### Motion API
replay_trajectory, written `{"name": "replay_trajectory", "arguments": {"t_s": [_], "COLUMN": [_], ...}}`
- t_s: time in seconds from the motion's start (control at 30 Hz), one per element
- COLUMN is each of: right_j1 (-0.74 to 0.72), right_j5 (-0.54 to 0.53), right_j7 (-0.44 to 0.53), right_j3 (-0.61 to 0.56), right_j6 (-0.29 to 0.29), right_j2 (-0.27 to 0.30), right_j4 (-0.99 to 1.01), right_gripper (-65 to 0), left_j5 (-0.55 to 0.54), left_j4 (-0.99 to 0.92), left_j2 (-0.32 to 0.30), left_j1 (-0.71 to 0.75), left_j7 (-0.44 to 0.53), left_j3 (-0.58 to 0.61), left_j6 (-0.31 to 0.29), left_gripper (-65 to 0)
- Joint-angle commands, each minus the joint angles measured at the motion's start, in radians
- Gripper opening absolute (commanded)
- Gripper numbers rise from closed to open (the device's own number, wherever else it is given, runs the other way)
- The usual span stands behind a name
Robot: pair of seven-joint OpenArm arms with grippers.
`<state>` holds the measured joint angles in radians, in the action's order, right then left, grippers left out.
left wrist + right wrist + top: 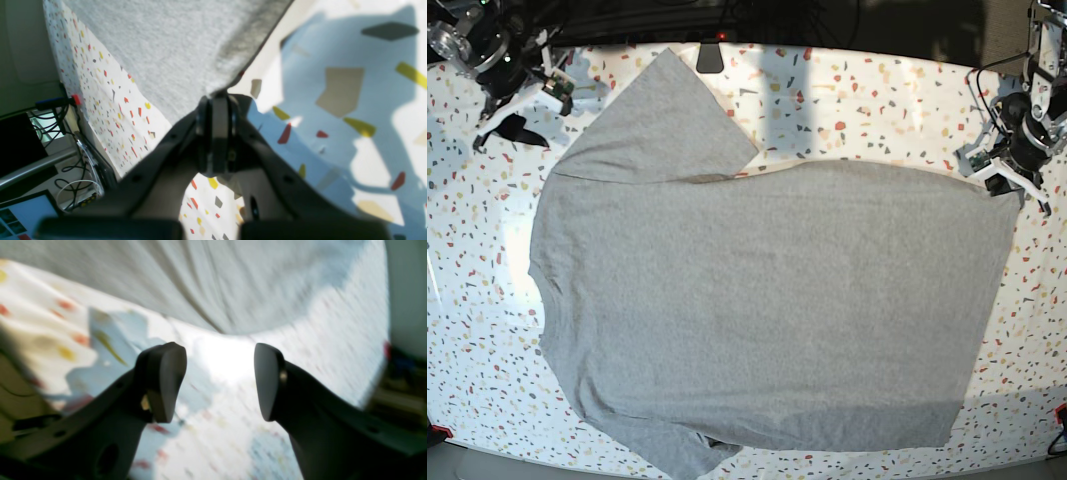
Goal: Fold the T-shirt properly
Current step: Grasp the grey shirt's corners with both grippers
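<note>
We see the T-shirt (757, 310) lying spread flat on the speckled worktop (867, 105), plain grey side up, and it covers most of the surface. One sleeve (652, 125) reaches toward the far edge near the far left corner, and the hem side lies toward the right edge of the worktop.

The left tool (217, 100) is closed on the T-shirt — in the left wrist view its two fingers press together with a corner of grey cloth between them. In the base view this corner (1005, 195) is at the right edge, a little raised from the worktop.

The right tool (220, 380) stands open — its fingers (166, 383) are well apart with nothing between them, and the cloth edge lies just beyond them. In the base view this arm is at the far left corner, beside the sleeve.
</note>
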<state>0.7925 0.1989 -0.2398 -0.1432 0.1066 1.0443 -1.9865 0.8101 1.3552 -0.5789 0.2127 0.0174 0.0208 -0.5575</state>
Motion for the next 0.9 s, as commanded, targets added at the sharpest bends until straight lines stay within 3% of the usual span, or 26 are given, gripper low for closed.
{"name": "replay_trajectory", "arguments": {"t_s": [0.0, 0.2, 0.47, 0.67, 0.8, 0.87], "right_j1": [-0.038, -0.287, -0.523, -0.638, -0.66, -0.66], "right_j5": [0.004, 0.011, 0.006, -0.042, -0.042, -0.042], "right_j7": [0.006, -0.034, -0.069, -0.08, -0.083, -0.087], "right_j3": [-0.037, -0.32, -0.552, -0.632, -0.637, -0.637], "right_j6": [-0.013, -0.014, -0.014, -0.01, 0.056, 0.082], "right_j2": [0.016, -0.011, -0.011, -0.04, -0.055, -0.055], "right_j4": [0.01, 0.169, 0.265, 0.312, 0.325, 0.325], "right_gripper": [-28.9, -29.0, -29.0, -29.0, -29.5, -35.3], "left_j5": [0.018, 0.019, 0.019, 0.018, 0.018, 0.018], "left_j4": [-0.013, -0.013, -0.013, -0.013, -0.013, -0.013], "left_j2": [-0.003, -0.003, -0.003, -0.003, -0.003, -0.003], "left_j1": [0.001, 0.0, 0.001, 0.001, 0.001, 0.001], "left_j7": [-0.055, -0.056, -0.056, -0.056, -0.074, -0.085], "left_j3": [0.006, 0.006, 0.006, 0.006, 0.006, 0.006], "left_j6": [-0.056, -0.056, -0.056, -0.056, -0.056, -0.056], "left_gripper": [-65.0, -65.0, -65.0, -65.0, -65.0, -65.0]}}
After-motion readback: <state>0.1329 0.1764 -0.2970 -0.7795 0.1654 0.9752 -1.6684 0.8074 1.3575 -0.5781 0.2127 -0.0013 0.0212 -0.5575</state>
